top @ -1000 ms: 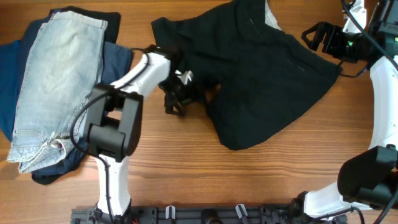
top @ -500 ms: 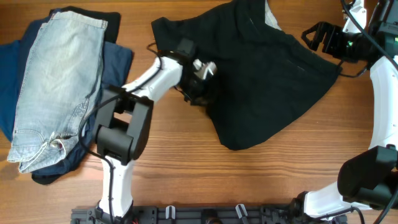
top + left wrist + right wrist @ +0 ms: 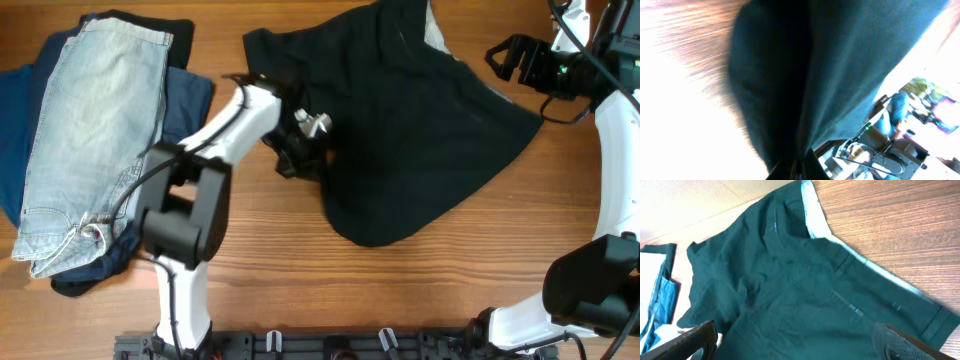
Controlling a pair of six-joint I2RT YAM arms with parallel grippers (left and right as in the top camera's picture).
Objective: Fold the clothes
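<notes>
1. The black shorts (image 3: 420,110) lie rumpled and spread on the worktop (image 3: 300,270), a strip of bare wood apart from the denim shorts (image 3: 90,130). Their pale waistband lining (image 3: 435,25) shows at the edge farthest from the denim shorts.
2. The left claw (image 3: 300,150) is clamped on the black hem nearest the denim shorts. In the wrist view, dark cloth gathers down into its fingers.
3. The right claw (image 3: 497,58) hangs with jaws wide apart and holds nothing, at the end of the garment farthest from the denim shorts.
4. The step in hand looks like the first fold: carrying the pinched hem toward the denim shorts.
5. Done well, the lift is only high enough to free the cloth from the wood. It then travels toward the denim shorts so the layer lays flat instead of bunching.
6. How many layers are pinched cannot be told, so a slow pull guards against slipping.
7. The free claw could pin the far end so the whole garment does not drag.
8. The arm should stay clear of the denim shorts and the navy garments (image 3: 190,95) beneath them.
</notes>
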